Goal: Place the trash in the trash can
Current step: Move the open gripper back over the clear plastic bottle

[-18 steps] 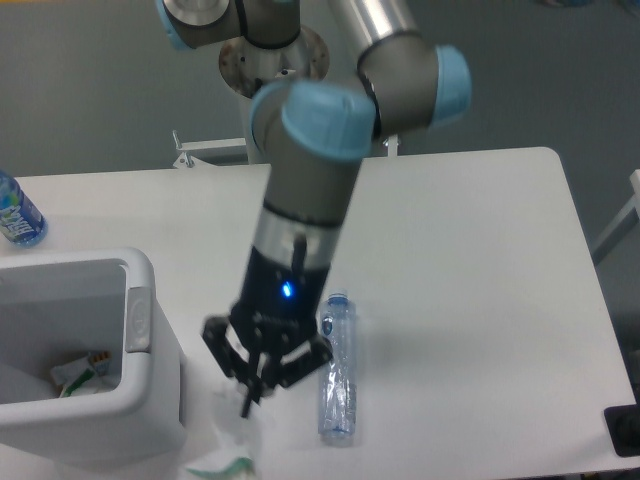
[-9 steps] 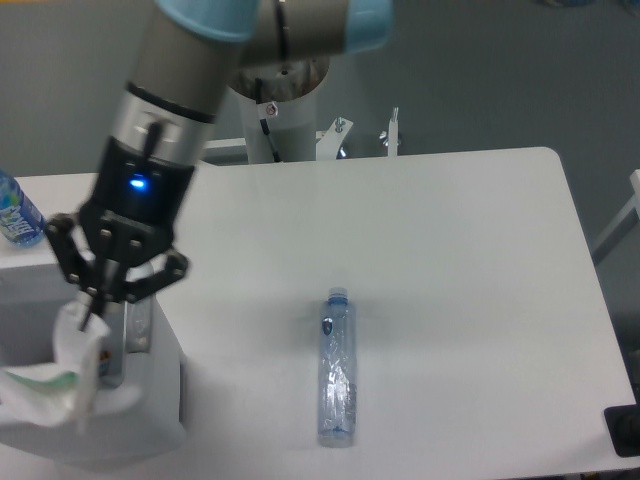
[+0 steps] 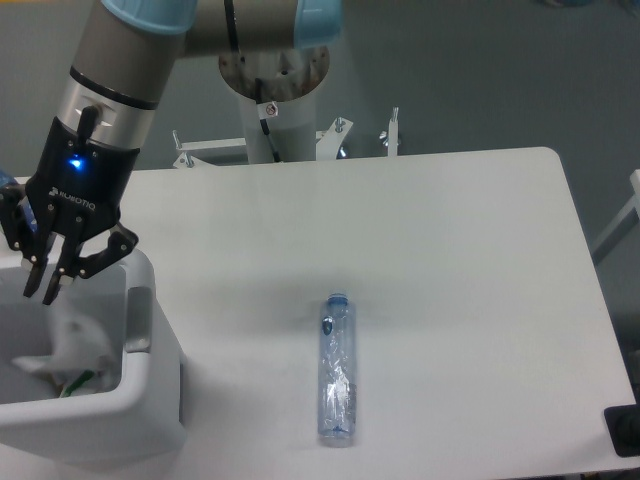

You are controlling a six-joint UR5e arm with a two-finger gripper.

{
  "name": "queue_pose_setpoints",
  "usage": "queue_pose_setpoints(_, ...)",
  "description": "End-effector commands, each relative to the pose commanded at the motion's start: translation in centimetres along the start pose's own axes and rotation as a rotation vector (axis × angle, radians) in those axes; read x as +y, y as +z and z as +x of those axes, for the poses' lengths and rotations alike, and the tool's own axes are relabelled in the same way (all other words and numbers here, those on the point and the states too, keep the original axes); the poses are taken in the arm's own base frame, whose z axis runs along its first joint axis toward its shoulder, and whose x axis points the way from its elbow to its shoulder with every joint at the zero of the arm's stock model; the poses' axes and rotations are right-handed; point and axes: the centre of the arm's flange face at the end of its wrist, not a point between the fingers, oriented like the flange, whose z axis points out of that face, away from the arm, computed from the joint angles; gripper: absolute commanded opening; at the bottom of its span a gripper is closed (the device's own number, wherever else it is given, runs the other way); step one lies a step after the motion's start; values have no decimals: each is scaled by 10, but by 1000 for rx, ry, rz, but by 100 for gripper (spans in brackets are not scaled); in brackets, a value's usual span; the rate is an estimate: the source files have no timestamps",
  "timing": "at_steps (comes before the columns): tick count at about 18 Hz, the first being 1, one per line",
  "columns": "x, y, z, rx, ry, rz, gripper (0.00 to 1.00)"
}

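My gripper (image 3: 45, 284) hangs over the back of the white trash can (image 3: 150, 405) at the table's left front. Its fingers stand slightly apart, open, with nothing between them. Just below the fingertips a white crumpled packet (image 3: 75, 345) is falling into the can, onto other scraps. The slim clear bottle (image 3: 338, 370) lies flat on the table right of the can, with its pale blue cap (image 3: 337, 297) pointing away from the front edge. It is well apart from the gripper.
The arm's base column (image 3: 275, 90) stands behind the table's far edge. A sliver of blue (image 3: 4, 184) shows at the left edge behind the gripper. A dark object (image 3: 624, 430) sits past the table's right front corner.
The gripper carried the white packet from the table front leftward over the can, then opened. The packet is falling into the can. The clear bottle has not moved.
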Motion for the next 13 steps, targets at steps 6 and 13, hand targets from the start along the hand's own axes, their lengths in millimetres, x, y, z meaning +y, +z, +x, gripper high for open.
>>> queue_pose_setpoints(6, -12, -23, -130, -131, -151, 41, 100)
queue_pose_setpoints(13, 6, 25, -237, -425, -31, -129, 100)
